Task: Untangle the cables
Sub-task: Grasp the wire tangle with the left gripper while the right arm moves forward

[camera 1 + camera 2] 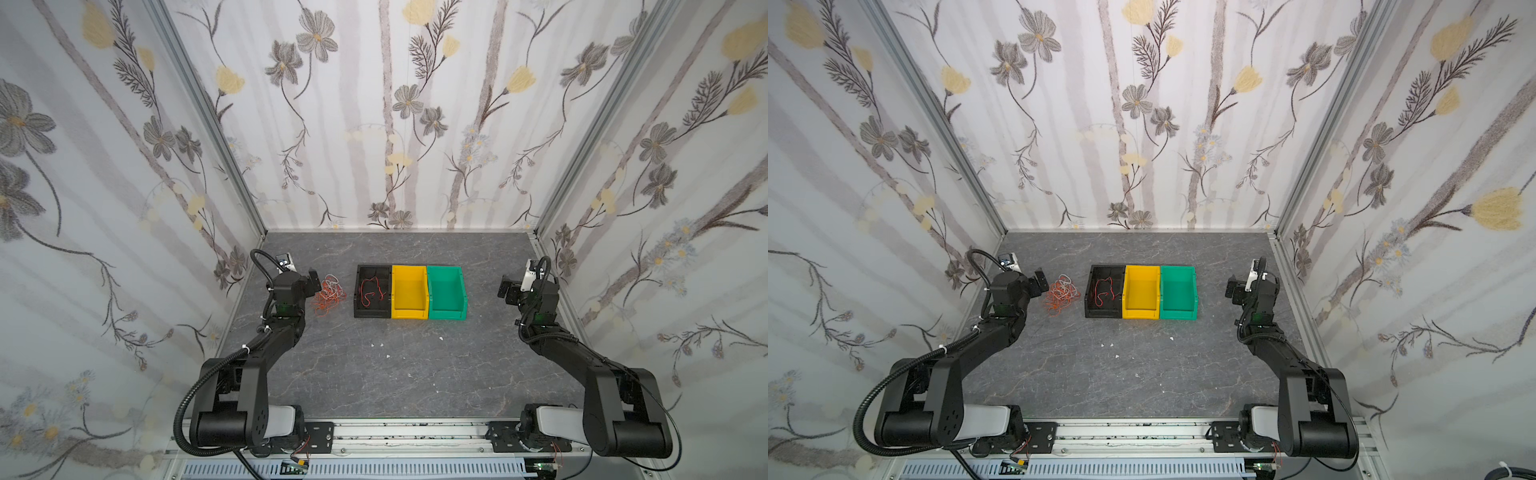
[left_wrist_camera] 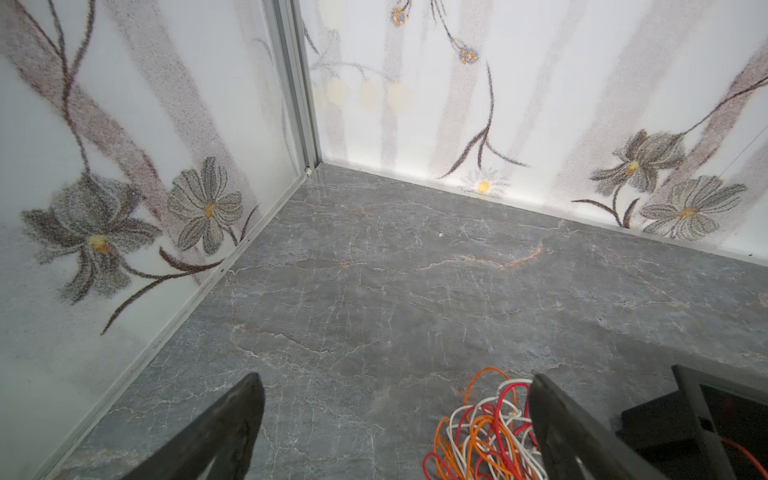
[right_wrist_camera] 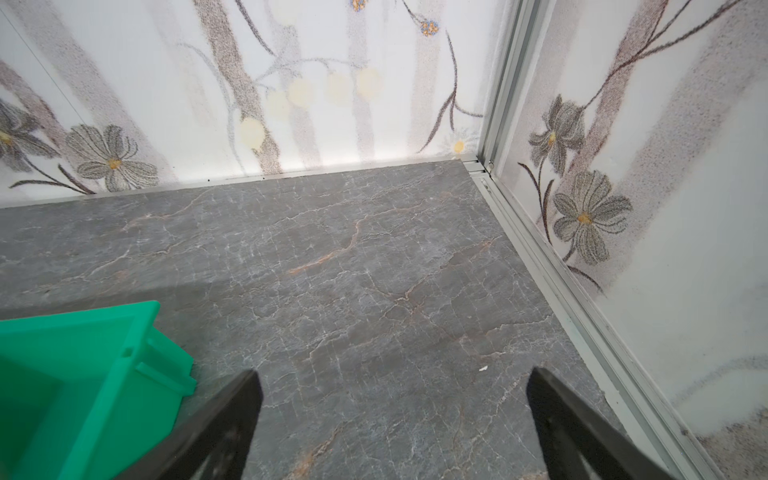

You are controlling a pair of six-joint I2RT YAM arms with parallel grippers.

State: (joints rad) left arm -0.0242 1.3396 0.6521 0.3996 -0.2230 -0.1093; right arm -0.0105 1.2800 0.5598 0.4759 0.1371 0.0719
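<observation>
A tangle of red, orange and white cables (image 1: 329,296) (image 1: 1061,295) lies on the grey table just left of the black bin. My left gripper (image 1: 314,282) (image 1: 1041,282) hangs open right beside the tangle's left edge. In the left wrist view the cables (image 2: 486,432) sit against the inside of one finger (image 2: 557,424), and the left gripper (image 2: 395,378) has mostly bare table between its jaws. A single red cable (image 1: 372,293) (image 1: 1104,291) lies loose inside the black bin. My right gripper (image 1: 505,286) (image 3: 392,374) stands open over bare table, far from the cables.
A black bin (image 1: 356,295), a yellow bin (image 1: 410,313) and a green bin (image 1: 448,314) (image 3: 104,374) stand side by side mid-table. Small white scraps (image 1: 380,345) dot the table in front of them. Patterned walls close in on three sides.
</observation>
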